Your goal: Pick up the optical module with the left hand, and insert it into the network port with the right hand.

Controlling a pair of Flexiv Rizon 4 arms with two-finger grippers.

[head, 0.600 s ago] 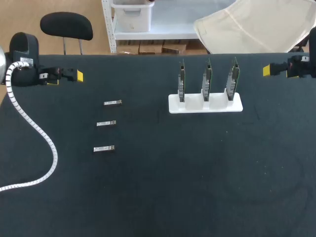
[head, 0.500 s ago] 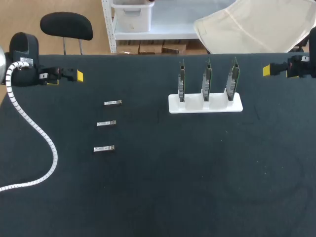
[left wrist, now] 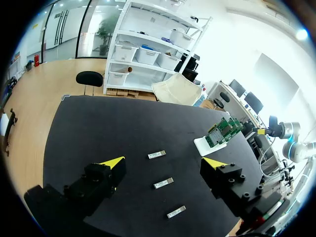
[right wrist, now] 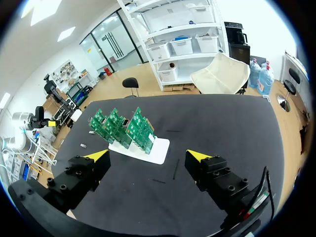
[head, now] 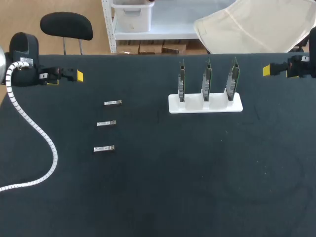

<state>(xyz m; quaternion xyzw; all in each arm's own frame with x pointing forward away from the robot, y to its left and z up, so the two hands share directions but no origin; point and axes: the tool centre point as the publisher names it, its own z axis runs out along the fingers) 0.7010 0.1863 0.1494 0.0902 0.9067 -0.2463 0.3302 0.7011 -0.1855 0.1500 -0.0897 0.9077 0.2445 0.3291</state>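
Note:
Three small silver optical modules lie in a column on the black table: the far one (head: 112, 102), the middle one (head: 106, 123) and the near one (head: 103, 148); the left wrist view has them ahead of my fingers (left wrist: 156, 155), (left wrist: 163, 183), (left wrist: 176, 212). Three green network cards stand upright in a white holder (head: 205, 104), also in the right wrist view (right wrist: 143, 148). My left gripper (head: 69, 75) hangs open at the far left edge, well away from the modules, nothing between its fingers (left wrist: 163, 165). My right gripper (head: 274, 70) stands open at the far right edge, empty (right wrist: 148, 157).
A white corrugated cable (head: 34, 128) runs from my left arm across the table's left side and out of view at the left. The black tabletop (head: 197, 173) stretches wide in front of the holder and modules.

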